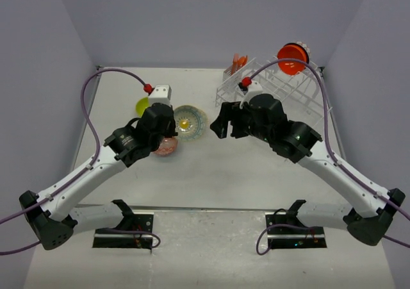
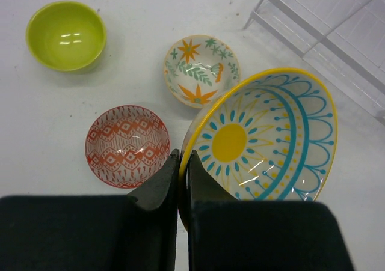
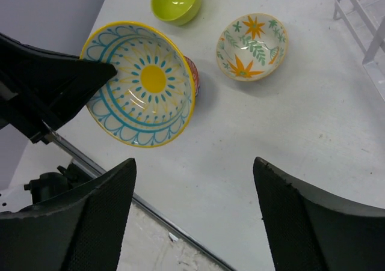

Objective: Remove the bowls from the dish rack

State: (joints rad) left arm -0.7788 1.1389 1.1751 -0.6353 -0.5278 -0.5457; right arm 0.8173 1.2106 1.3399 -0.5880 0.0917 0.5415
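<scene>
The left claw (image 2: pixel 183 163) is pinched tight on the rim of the yellow-centred bowl (image 2: pixel 264 139), holding it tilted over the table (image 2: pixel 36 115) beside 3 others, the green bowl (image 2: pixel 66 35), the floral bowl (image 2: pixel 201 70) and the red-patterned bowl (image 2: pixel 126 145), while the right claw (image 3: pixel 194 166) gapes wide and empty and an orange bowl (image 1: pixel 291 50) sits on the far end of the dish rack (image 1: pixel 282 87).

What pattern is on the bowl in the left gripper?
The bowl: yellow sun centre, turquoise arcs, yellow rim; clearest in left wrist view.

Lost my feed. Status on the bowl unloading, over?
Left fingers shut on rim of yellow-centred bowl. Right fingers open, empty. Lime bowl, floral bowl, red patterned bowl on table; orange bowl in dish rack. Nothing in the way.
</scene>
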